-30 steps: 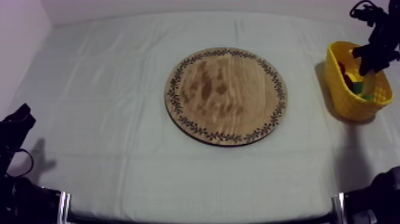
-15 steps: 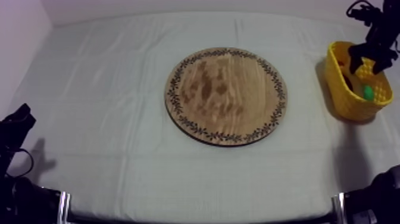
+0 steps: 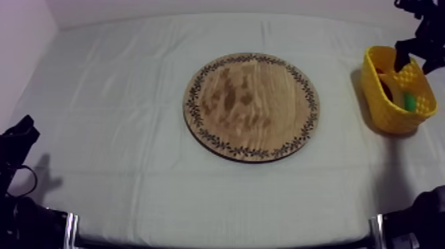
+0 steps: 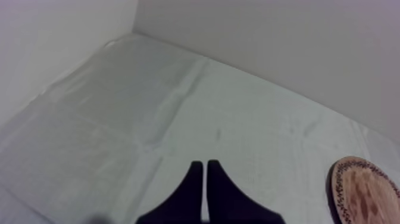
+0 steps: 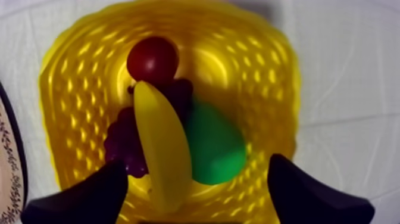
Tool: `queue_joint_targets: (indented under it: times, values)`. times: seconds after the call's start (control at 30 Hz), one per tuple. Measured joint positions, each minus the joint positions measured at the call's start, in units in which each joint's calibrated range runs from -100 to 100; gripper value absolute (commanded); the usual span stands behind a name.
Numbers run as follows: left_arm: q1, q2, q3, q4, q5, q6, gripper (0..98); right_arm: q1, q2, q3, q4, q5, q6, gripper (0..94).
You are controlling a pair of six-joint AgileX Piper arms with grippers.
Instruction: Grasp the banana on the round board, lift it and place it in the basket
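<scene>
The right gripper (image 5: 198,179) hovered directly over the yellow basket (image 5: 77,71), its two black fingers spread wide with nothing between them. Straight below it the banana (image 5: 161,155) lay inside the basket, across a green pear (image 5: 217,146) and a bunch of grapes (image 5: 122,143), a small red fruit (image 5: 152,58) just beyond. The left gripper (image 4: 205,167) rested with fingers pressed together. The placing step looked done; the next move probably called for lifting the arm clear of the basket's rim

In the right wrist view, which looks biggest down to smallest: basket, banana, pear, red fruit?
1. yellow basket
2. banana
3. pear, partly hidden under the banana, so its place after the banana is unsure
4. small red fruit
</scene>
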Motion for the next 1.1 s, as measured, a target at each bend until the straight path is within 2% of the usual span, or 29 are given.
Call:
queue_joint_targets:
  times: [0.27, 0.6, 0.83, 0.97, 1.1]
  values:
    - [0.00, 0.00, 0.00, 0.00, 0.00, 0.00, 0.1, 1.28, -9.15, 6.84, -2.83, -6.00, 1.56, 54.0]
    - [0.00, 0.00, 0.00, 0.00, 0.00, 0.00, 0.1, 1.62, -22.03, 20.41, -7.71, -20.35, 3.54, 33.1]
    - [0.00, 0.00, 0.00, 0.00, 0.00, 0.00, 0.1, 2.74, -30.89, 31.89, -14.59, -30.23, 9.00, 9.8]
    - [0.00, 0.00, 0.00, 0.00, 0.00, 0.00, 0.1, 2.95, -35.36, 36.65, -18.14, -31.51, 12.41, 2.9]
    - [0.00, 0.00, 0.00, 0.00, 0.00, 0.00, 0.1, 3.52, -40.14, 41.15, -21.77, -33.63, 15.96, 0.9]
